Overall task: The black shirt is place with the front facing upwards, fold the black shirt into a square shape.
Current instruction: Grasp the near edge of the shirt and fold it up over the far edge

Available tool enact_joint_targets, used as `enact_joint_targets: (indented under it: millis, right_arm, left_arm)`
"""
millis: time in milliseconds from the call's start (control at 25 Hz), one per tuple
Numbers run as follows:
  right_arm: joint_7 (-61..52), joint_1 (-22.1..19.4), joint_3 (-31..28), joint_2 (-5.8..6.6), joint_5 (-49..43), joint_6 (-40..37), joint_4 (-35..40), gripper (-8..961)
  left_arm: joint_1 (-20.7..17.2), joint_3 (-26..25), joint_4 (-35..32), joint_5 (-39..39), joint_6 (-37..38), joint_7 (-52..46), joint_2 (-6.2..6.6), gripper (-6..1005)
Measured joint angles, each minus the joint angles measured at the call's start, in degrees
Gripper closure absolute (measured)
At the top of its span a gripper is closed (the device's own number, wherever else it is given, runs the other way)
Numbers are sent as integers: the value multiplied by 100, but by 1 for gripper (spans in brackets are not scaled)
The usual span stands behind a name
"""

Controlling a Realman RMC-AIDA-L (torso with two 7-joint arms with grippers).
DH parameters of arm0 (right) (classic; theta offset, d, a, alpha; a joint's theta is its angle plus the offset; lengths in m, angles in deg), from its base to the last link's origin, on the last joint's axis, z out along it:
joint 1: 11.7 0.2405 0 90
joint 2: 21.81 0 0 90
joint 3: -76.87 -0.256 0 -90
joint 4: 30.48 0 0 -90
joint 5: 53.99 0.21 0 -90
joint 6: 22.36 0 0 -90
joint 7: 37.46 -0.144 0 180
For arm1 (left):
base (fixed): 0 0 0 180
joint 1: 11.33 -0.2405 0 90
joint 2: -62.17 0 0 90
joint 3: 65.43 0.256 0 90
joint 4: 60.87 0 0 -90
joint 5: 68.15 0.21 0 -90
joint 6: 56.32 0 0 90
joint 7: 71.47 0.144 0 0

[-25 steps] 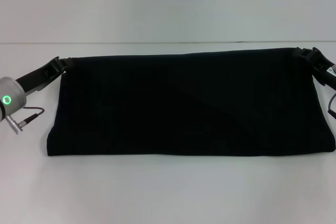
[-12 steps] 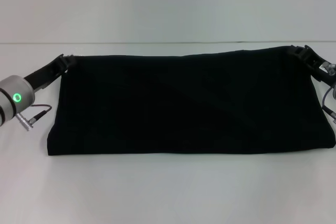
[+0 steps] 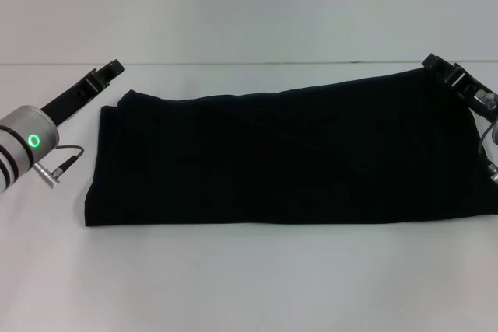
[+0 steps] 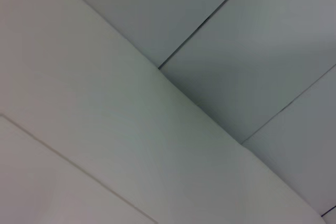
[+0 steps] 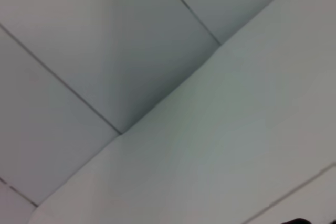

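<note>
Black shirt (image 3: 288, 153) lying flat on the white bench (image 3: 249, 277), folded into a wide band (no letters showing). Left gripper (image 3: 109, 70) apart from its far left corner, right gripper (image 3: 437, 65) touching the far right corner; cannot tell how either pair of jaws stands.

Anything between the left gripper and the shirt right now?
Nothing: in the head view only bare white table separates the left gripper from the shirt corner. The right gripper sits at the far right corner.

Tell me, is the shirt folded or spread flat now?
Folded, but not square: the shirt lies as one wide black band on the table, with no sleeves, collar or letters showing.
</note>
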Motion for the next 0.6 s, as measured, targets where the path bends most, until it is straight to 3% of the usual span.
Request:
enact_joint_targets:
  millis: [40, 160, 400, 600]
  right_arm:
    - [-24, 7, 0, 0, 29, 64, -17, 566]
    - [-27, 12, 12, 4, 96, 132, -42, 443]
    - [-239, -39, 107, 45, 75, -2, -40, 283]
    - [-830, -198, 225, 97, 65, -138, 40, 112]
  left_arm:
    - [0, 0, 10, -2, 0, 0, -1, 771]
    - [-29, 13, 28, 5, 65, -22, 0, 509]
    - [-171, 399, 225, 36, 700, -152, 98, 301]
    - [-339, 723, 218, 39, 1346, -362, 167, 258]
